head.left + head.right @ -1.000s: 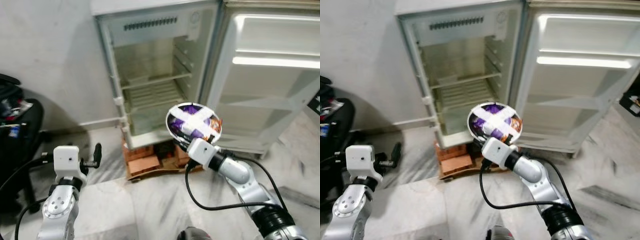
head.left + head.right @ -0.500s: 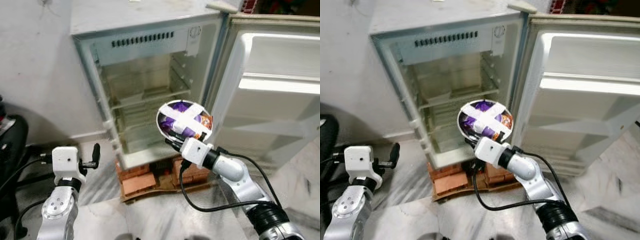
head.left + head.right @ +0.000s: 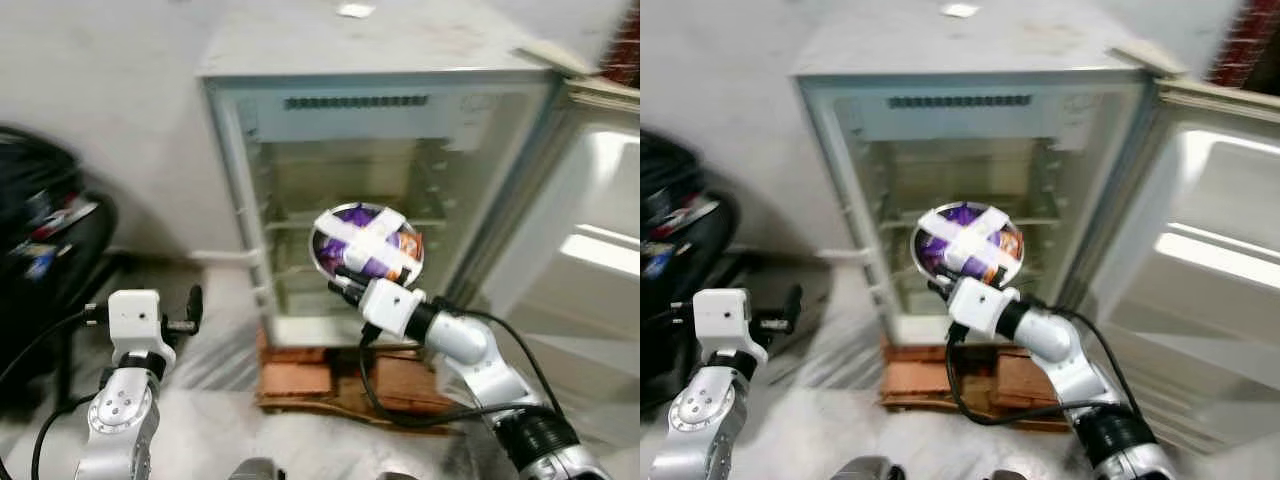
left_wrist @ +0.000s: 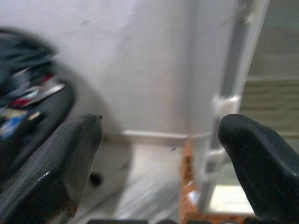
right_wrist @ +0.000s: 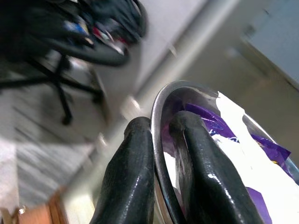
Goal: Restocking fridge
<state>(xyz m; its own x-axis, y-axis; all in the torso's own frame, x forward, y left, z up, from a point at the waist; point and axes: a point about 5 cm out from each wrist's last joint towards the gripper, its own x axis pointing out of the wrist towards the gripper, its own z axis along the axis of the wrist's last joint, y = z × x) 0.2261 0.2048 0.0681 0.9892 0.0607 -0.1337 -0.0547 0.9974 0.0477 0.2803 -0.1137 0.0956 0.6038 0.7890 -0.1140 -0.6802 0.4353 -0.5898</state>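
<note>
Pinching the rim of a round steel bowl [image 3: 366,243], the right gripper [image 5: 161,154] holds it up in front of the open fridge [image 3: 380,190]. One black finger lies outside the rim and the other inside it, as the right wrist view shows clearly. The bowl is tipped so its mouth faces the head camera; inside are purple packets [image 3: 962,218], and two strips of white tape [image 3: 372,240] cross over the opening in an X. An orange-brown packet edge peeks out at the bowl's right side.

From the head views the bowl sits level with the fridge's middle wire shelf [image 3: 958,222], just before the cabinet opening; whether it has passed the door line cannot be told. The fridge's shelves look bare, and its door [image 3: 1210,250] is swung wide to the robot's right. The cabinet stands on a base of reddish bricks [image 3: 300,375] on a marble floor [image 3: 820,340].

The left gripper [image 4: 161,154] is held at the robot's left, well above the floor and well apart from the bowl, its two fingers spread wide with nothing between them. A dark office chair [image 3: 40,230] with clutter on it stands by the wall at far left, blurred.
</note>
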